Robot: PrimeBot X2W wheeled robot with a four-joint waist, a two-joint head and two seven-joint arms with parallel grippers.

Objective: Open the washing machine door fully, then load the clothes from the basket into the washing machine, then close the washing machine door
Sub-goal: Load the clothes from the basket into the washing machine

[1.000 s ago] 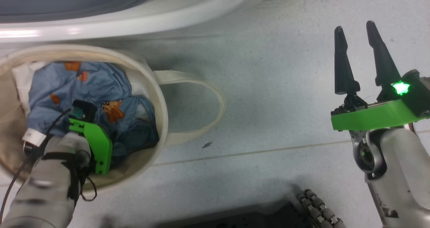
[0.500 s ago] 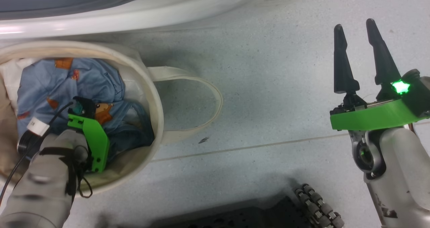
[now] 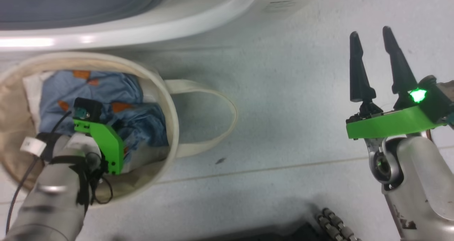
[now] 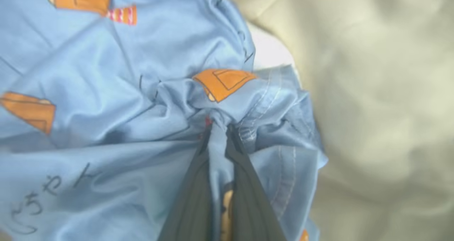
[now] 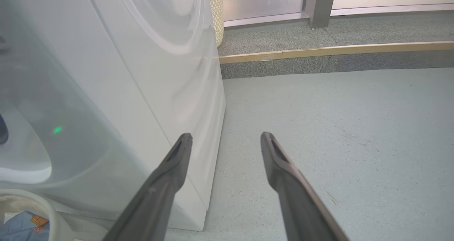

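bunching at the centre of the left wrist view, the clothes (image 4: 106,92) are pinched by a fold between the pressed-together fingers of the left gripper (image 4: 218,127), inside the basket (image 3: 172,120) at the head view's lower left. the right gripper (image 3: 370,38) is seen spread, holding nothing, over the floor (image 3: 283,109) at the right, near the washing machine (image 5: 149,92).

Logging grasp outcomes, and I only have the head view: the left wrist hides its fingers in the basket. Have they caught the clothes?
Observer: Yes; the left wrist view shows the left gripper shut on a bunched fold of the clothes.
Operator: Where on the garment?
Observer: Beside a white-stitched hem, just below an orange print.
Operator: What's ahead of the right gripper?
Observer: The floor, running to a wood-edged step.
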